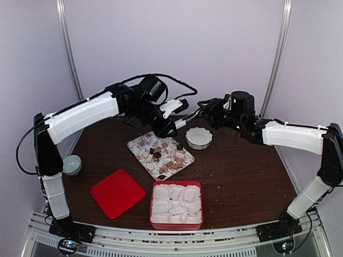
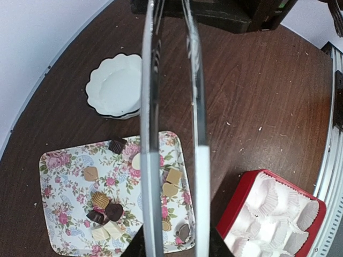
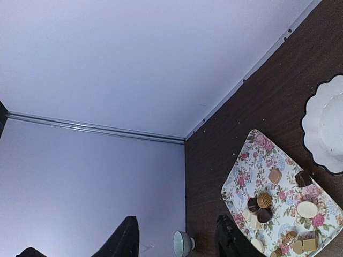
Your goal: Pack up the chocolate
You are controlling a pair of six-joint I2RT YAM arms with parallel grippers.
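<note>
1. Two arms reach from the near edge over the dark wooden tabletop, and their hands come close together toward its far side.
2. Several small pieces of chocolate, dark brown, tan and pale, lie loose on the flower-print tray. The tray sits near the middle of the tabletop, turned at an angle. All the chocolate that shows is on it.
3. The left hand hangs well above the far end of the tray, near the bowl. Its short black fingers are around one end of a pair of long tongs, whose arms run parallel with a narrow gap between them. Nothing sits in that gap along the length that shows, and the tongs run up to the right hand at the top of the left wrist view.
4. The right hand hangs over the far side of the tabletop, close to the bowl. Its two black fingers hold the other end of the tongs.
5. A white scalloped bowl stands just beyond the tray's far corner, not touching it.
6. A red box sits at the near edge, just beside the tray's near corner. White crinkled paper cups line it in rows.
7. A red lid lies flat to the left of the box, apart from it.
8. A small pale green cup stands at the left edge of the tabletop, close to the left arm.
</note>
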